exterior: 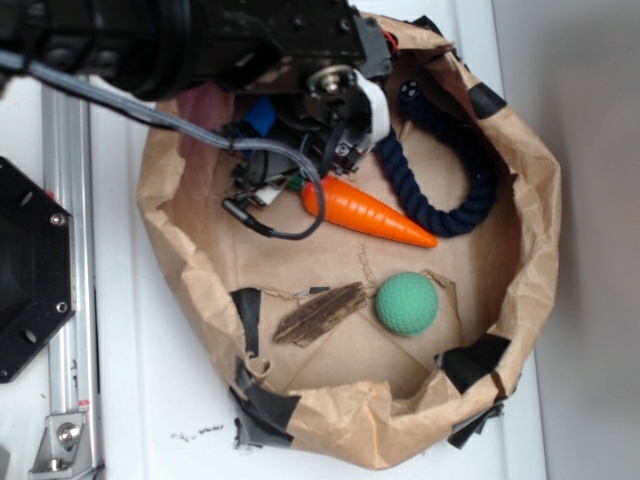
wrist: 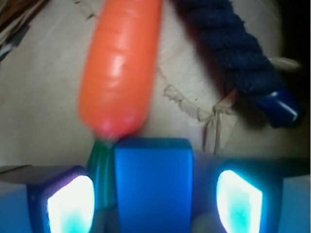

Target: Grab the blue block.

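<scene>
Tool (wrist: 154, 194): spread wide; the two fingers (wrist: 68, 201) stand on either side of the blue block with a clear gap on each side. No contact with the block is visible.
Blue block (wrist: 153, 184): lies between the tool's fingers, centred in the gap. In the exterior view only a small blue patch (exterior: 262, 117) shows under the arm, at the far left of the paper bag.
Block axis: the visible face runs lengthwise away from the wrist camera, its far end toward the carrot; full length is hidden.
Carrot (exterior: 370, 213): orange, its blunt green-topped end just beside the block's far end; tip pointing right and near.
Rope (exterior: 455, 190): dark navy, curved, right of the carrot.
Green ball (exterior: 407, 303): near side of the bag.
Bark piece (exterior: 320, 313): left of the ball.
Paper bag (exterior: 535, 250): brown, rolled rim, on the white worktop (exterior: 120, 380).
</scene>
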Robot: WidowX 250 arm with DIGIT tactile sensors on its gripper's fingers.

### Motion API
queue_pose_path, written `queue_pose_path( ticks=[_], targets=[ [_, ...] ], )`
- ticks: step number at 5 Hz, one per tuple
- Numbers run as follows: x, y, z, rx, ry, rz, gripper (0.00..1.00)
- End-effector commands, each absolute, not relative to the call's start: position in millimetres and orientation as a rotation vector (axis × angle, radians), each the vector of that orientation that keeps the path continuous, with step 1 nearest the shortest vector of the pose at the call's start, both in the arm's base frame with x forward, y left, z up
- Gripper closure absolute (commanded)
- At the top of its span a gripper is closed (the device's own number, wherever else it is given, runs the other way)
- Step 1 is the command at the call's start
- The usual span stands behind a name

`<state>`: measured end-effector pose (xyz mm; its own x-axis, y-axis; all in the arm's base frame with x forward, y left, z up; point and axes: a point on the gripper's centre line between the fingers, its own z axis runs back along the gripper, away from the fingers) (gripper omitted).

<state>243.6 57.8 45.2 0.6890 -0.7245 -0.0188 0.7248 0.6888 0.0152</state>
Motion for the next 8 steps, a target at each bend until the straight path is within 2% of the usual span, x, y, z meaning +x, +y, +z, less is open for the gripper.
queue_pose_path(
  ticks=[1, 2, 3, 4, 5, 7, 8],
  targets=[
    [208.2, 62.4, 77.6, 0.006, 0.024, -0.801, 0.0],
    [210.1, 70.9, 79.8, 0.028, 0.031, -0.759, 0.0],
    [224.3, 72.9, 65.5, 0.078, 0.031, -0.749, 0.0],
    [236.7, 68.9, 52.9, 0.08, 0.025, -0.752, 0.0],
    [246.7, 62.7, 42.6, 0.126, 0.002, -0.79, 0.0],
    [249.4, 43.9, 16.2, 0.115, -0.016, -0.902, 0.0],
    [248.6, 34.8, 2.5, 0.101, -0.002, -0.975, 0.0]
  ],
)
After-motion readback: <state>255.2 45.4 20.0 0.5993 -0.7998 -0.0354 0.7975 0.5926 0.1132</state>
